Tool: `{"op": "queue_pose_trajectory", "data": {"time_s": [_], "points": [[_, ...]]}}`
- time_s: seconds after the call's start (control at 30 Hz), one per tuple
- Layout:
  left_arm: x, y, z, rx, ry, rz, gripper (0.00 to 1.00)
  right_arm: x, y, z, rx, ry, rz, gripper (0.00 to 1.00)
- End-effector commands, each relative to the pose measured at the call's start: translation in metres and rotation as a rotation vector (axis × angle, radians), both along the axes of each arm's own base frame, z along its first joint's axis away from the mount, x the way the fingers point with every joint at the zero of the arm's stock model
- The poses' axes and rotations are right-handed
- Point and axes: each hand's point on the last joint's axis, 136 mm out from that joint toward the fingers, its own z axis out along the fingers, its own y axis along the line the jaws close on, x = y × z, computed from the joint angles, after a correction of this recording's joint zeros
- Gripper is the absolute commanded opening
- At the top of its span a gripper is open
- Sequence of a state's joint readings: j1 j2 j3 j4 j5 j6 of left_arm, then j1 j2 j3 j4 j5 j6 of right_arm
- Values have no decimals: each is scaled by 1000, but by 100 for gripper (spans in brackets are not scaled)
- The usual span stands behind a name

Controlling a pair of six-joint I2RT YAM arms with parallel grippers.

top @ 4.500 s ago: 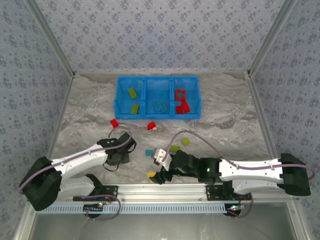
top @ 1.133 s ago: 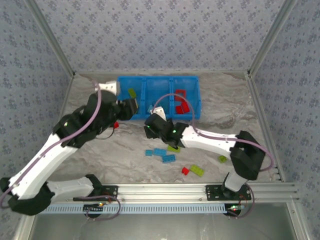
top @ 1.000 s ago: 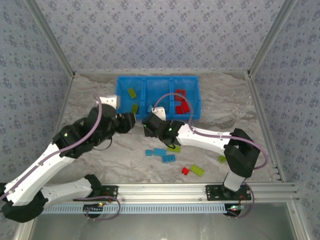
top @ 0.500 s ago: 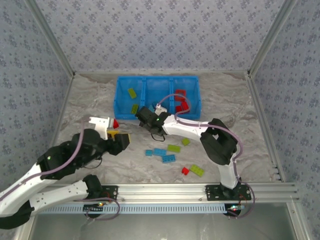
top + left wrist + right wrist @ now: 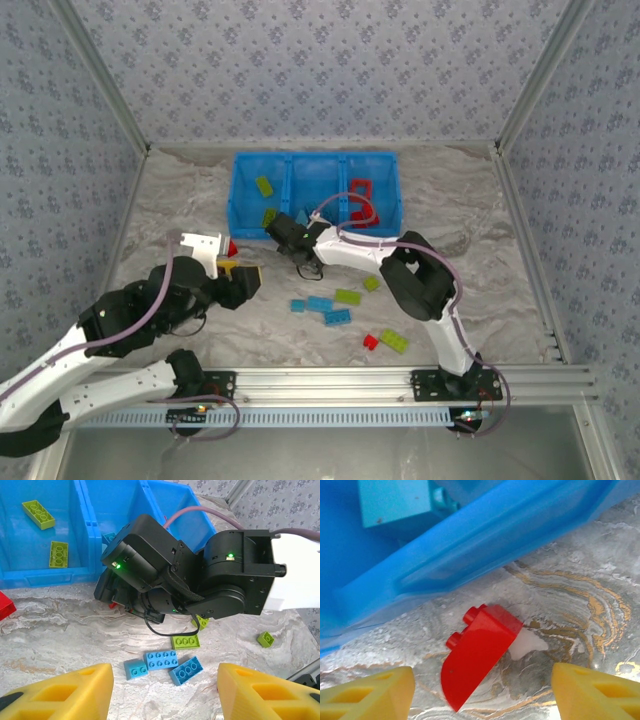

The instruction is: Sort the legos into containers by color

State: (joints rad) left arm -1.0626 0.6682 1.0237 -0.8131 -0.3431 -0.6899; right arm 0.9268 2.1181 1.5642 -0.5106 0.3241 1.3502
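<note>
— Looking at the right pincer (image 5: pixel 482 692), how do its jaws stand?

— Wide. The two yellow fingertips (image 5: pixel 370 692) sit low over the desk (image 5: pixel 580 610), one on either side of a curved red brick (image 5: pixel 481 652), with a gap between each tip and the brick. Nothing is held.

— Where does that brick lie?

— On the desk just outside the front wall of the blue bin (image 5: pixel 485 545), near it but not touching. Behind that wall, a light blue brick (image 5: pixel 394 500) lies inside a compartment.

— And the left pincer (image 5: pixel 162 697)?

— Part open, and empty, hovering over the desk well back from the bin. Its wrist camera looks at the right arm's black wrist (image 5: pixel 175 575), which stands at the bin's front wall.

— What lies in the compartments?

— Two lime bricks (image 5: pixel 59 554) are in the left one. From above, red pieces (image 5: pixel 366 213) are in the right one, among them an open frame. The right arm hides part of the middle one.

— What is loose on the desk?

— Three light blue bricks (image 5: pixel 162 659) lie close together, with a lime plate (image 5: pixel 185 641) just beyond them and a small lime brick (image 5: pixel 265 639) off to the right. From above, a longer lime brick (image 5: pixel 393 340) lies just beside a small red brick (image 5: pixel 370 342), nearer the arm bases. One more red piece (image 5: pixel 231 247) lies beside the left arm's wrist.
</note>
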Motion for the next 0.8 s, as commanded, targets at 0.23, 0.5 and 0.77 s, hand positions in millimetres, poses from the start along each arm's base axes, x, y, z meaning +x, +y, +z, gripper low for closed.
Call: {"op": "queue_pose_trajectory", "data": {"time_s": [0.23, 0.5, 0.77], "points": [[-1, -9, 1, -10, 0, -35, 57, 14, -10, -23, -43, 38, -30, 61], [0, -13, 0, -9, 0, -38, 57, 12, -13, -28, -56, 46, -27, 30], [-2, -21, 4, -23, 12, -69, 57, 0, -22, 26, -108, -82, 65, 17]]}}
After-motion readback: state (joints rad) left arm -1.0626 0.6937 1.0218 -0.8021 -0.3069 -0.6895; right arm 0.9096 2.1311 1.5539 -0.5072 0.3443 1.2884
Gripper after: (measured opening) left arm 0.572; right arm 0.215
